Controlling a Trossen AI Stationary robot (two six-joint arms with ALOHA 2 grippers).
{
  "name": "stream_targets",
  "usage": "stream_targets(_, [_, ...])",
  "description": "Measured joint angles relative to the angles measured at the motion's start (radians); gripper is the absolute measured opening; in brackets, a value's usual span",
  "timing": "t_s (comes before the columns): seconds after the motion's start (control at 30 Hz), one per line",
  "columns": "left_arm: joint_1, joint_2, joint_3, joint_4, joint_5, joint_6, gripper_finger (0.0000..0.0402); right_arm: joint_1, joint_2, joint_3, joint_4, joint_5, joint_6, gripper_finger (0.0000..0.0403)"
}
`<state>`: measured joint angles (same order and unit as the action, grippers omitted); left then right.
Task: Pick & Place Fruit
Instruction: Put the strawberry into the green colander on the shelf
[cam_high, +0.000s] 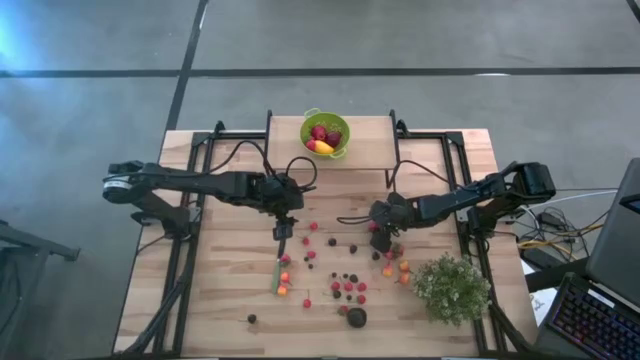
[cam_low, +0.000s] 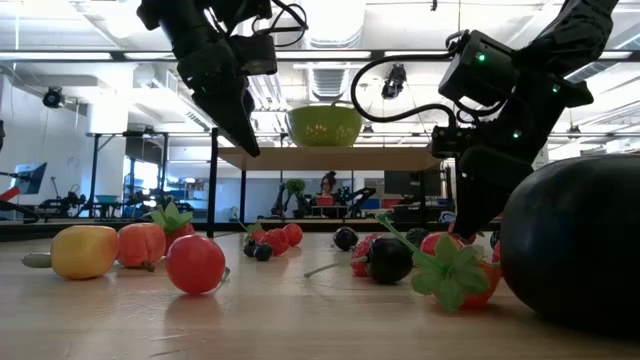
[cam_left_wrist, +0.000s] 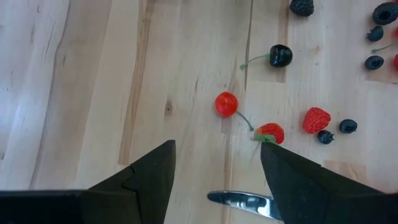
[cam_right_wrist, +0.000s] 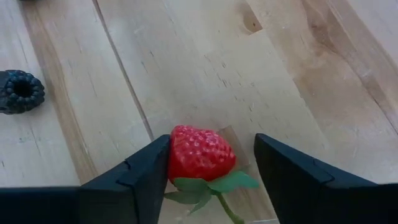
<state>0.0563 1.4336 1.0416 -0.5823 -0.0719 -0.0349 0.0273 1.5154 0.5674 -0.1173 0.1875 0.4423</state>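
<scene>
Many small fruit pieces lie scattered on the wooden table (cam_high: 220, 290), mostly red, some dark. In the right wrist view, a red strawberry (cam_right_wrist: 199, 152) with a green leafy cap rests on the wood between the fingers of my right gripper (cam_right_wrist: 211, 142), which is open and tipped steeply down near the table's middle (cam_high: 379, 238). My left gripper (cam_high: 283, 233) hangs open above the table, over bare wood (cam_left_wrist: 217, 146), with a red cherry (cam_left_wrist: 226, 104) and a small strawberry (cam_left_wrist: 270, 132) just beyond its fingers. My right gripper has one finger (cam_right_wrist: 149, 168) against the strawberry's red side (cam_right_wrist: 175, 155). The other finger (cam_right_wrist: 280, 168) stands apart from it, with bare wood showing between. The fingers come slanting down from above. The strawberry lies on the table.
A green bowl (cam_high: 324, 133) holding fruit stands on a raised shelf at the far edge. A green-handled knife (cam_high: 277, 272) lies under my left gripper, its blade tip (cam_left_wrist: 239, 200) between the fingers. A bushy plant (cam_high: 450, 288) stands near right. A big dark round fruit (cam_high: 356, 317) lies near the front.
</scene>
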Motion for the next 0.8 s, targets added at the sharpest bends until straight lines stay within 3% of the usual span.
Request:
stream_targets(0.47, [0.0,0.0,0.0,0.002,0.0,0.0,0.0241,0.001,-0.011,0.007,-0.006,-0.018,-0.01,0.0138])
stream_targets(0.8, [0.0,0.0,0.0,0.002,0.0,0.0,0.0241,0.001,-0.081,0.122,-0.012,-0.089,-0.153,0.0171])
